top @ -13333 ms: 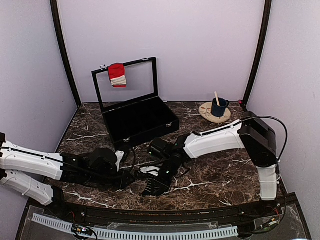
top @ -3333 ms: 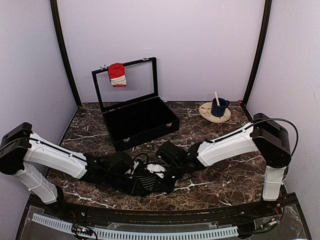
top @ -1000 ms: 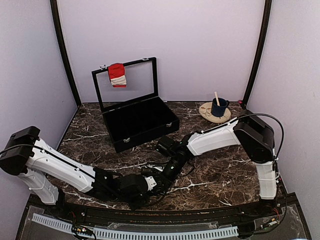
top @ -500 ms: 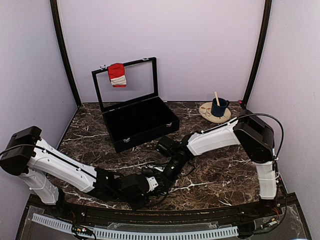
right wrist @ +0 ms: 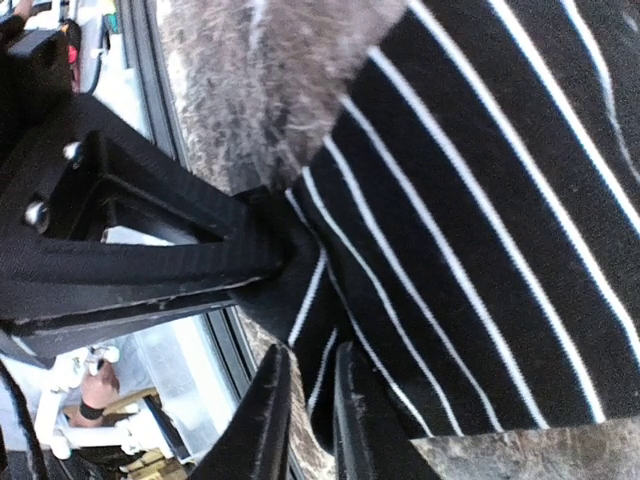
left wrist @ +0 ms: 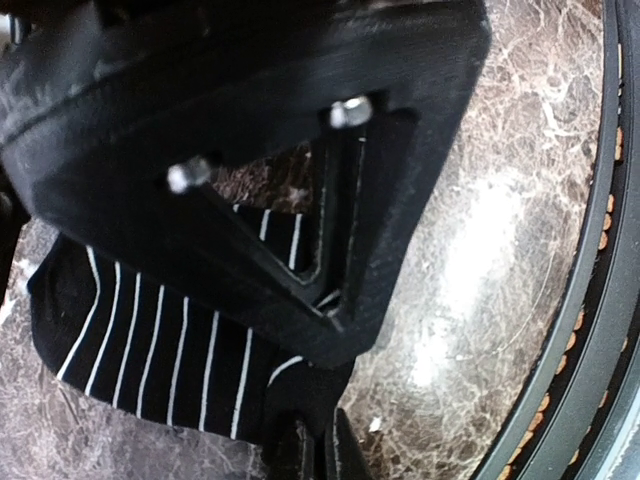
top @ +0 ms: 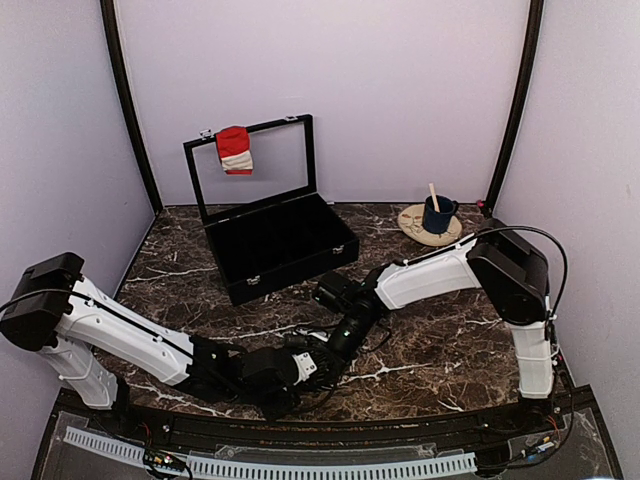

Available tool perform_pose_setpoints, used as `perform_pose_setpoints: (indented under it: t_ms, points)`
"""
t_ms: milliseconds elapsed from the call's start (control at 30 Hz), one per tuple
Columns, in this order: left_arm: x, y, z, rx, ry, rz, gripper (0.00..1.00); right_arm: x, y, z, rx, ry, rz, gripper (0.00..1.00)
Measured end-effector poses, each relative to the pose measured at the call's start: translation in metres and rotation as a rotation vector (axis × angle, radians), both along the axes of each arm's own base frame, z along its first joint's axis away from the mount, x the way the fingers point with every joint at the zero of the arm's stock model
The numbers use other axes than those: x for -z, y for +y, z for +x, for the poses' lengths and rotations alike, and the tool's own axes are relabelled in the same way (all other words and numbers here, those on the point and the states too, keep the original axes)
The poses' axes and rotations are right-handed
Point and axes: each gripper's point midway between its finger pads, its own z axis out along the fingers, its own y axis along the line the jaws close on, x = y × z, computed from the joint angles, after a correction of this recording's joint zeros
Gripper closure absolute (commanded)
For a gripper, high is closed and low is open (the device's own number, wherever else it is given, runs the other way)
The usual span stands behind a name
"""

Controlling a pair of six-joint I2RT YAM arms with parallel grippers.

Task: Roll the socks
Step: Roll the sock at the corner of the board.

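We find the work at the near middle of the dark marbled table (top: pixel 450 340), where the two arms meet low over a black fabric sock with thin white stripes (left wrist: pixel 150 340). It lies on the stone just in front of the arm bases, mostly spread flat, with its stripes running straight across an open panel of cloth.

The left gripper (left wrist: pixel 318 425) has its fingers pressed together on one tapered corner of the sock. The right gripper (right wrist: pixel 310 365) is slightly open, with a bunched fold of the same sock caught between its fingers. The two grippers sit just beside each other at that edge.

We judge the roll as barely begun: only the pinched edge is gathered, we see no coil of fabric, and most of the sock's length has yet to be turned over.

A red fabric sock with a white band (top: pixel 234 149) hangs over the top edge of the lid of the open black case (top: pixel 280 245), far left and well apart from both grippers. It looks untouched, so we count it as still to do
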Motion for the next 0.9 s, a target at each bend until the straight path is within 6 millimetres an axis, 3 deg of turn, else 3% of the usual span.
perform_pose_setpoints:
  t_ms: [600,900]
  points:
    - [-0.001,0.004,0.001,-0.062,0.169,-0.108,1.00,-0.003,-0.010,0.016,0.097,-0.004,0.019,0.74]
    - [-0.002,0.005,0.000,-0.056,0.279,-0.142,1.00,-0.005,-0.019,0.036,0.183,-0.062,0.017,0.74]
